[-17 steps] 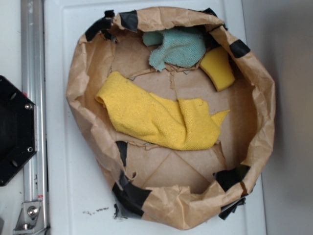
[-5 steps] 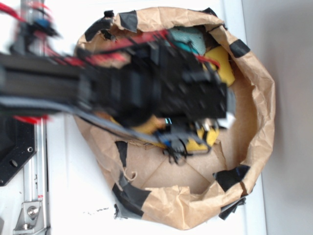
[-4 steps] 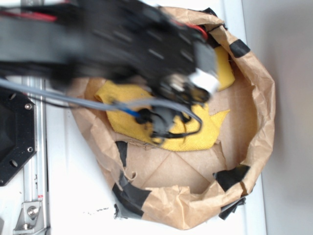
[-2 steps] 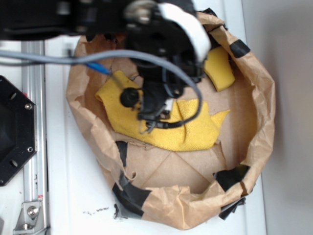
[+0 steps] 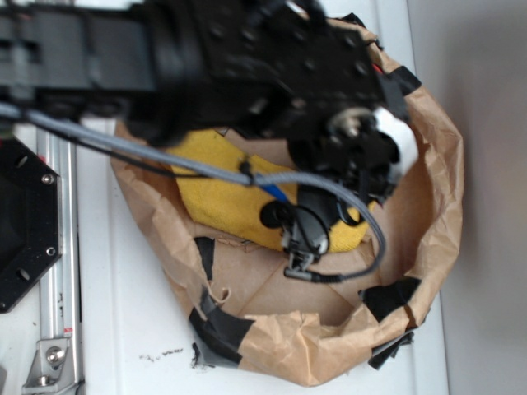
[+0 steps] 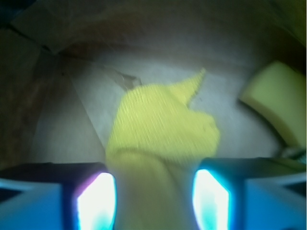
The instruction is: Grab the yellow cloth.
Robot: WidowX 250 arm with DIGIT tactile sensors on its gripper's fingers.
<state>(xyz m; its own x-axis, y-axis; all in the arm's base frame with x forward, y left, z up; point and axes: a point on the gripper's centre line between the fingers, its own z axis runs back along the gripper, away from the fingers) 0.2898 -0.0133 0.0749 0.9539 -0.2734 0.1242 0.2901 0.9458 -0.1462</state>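
Item: gripper (image 6: 153, 201). Jaws spread wide; two pale fingers (image 6: 96, 201) stand either side of yellow fabric, which runs between them and on ahead. Whether the pads touch the fabric cannot be told; the wrist view is blurred. Nothing looks pinched or lifted.

Item: yellow cloth (image 6: 160, 127). Lies on the floor of the paper bag (image 5: 436, 164), directly under the hand and stretching forward of the fingers to a pointed corner. From the exterior view much of it is hidden beneath the arm; a broad yellow patch (image 5: 222, 206) shows back toward the arm's base side.

Item: yellow sponge (image 6: 278, 103). Ahead and to the right of the fingers, apart from the cloth. Not wanted.

Item: grey cable (image 5: 362, 239). Loops off the wrist, hanging over the bag floor.

Status: approach still under way, with the hand lined up astride the cloth. Remaining, by my reckoning: settle lower if needed, close on a fold, raise it clear of the bag.
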